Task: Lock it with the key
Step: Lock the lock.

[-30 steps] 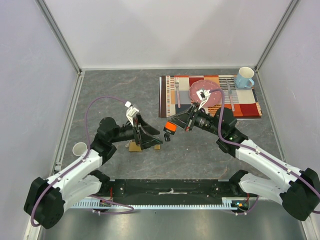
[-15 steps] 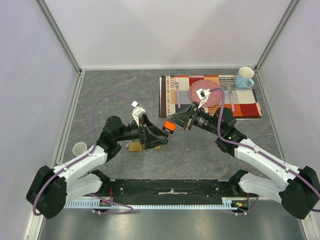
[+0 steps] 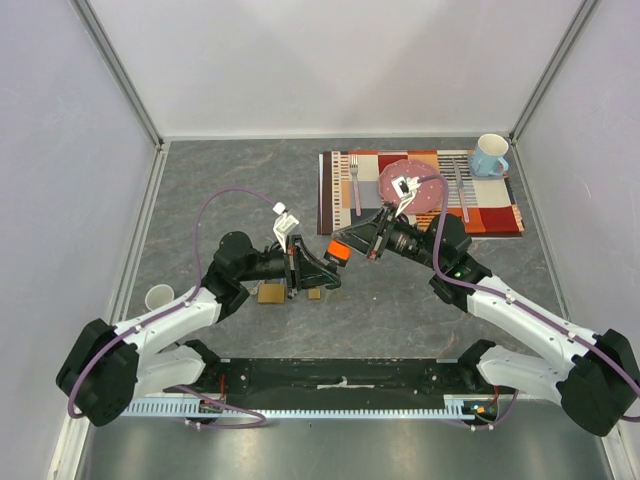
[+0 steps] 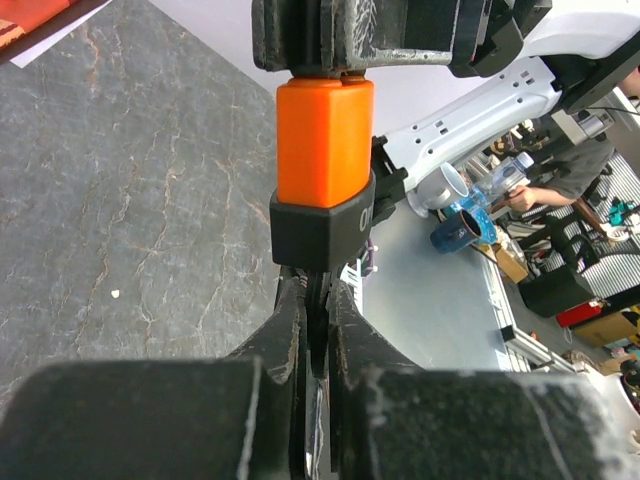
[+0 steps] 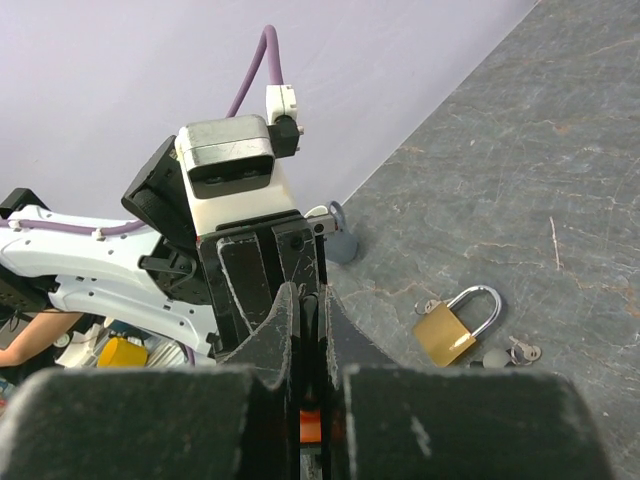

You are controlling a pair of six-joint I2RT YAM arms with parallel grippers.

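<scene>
Orange padlock (image 4: 324, 140) clamped in right gripper (image 5: 310, 310); left gripper (image 4: 315, 300), wide earlier, now shut at its base.

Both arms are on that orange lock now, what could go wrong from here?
1. The right gripper pinches only one end of the orange lock, held in the air; a twist from the other end could spin it in that grip.
2. The left gripper is shut right under the lock's black end, and what it pinches is hidden, so it may slip off.
3. A dropped lock could hit the brass padlock and keys lying nearby.
</scene>
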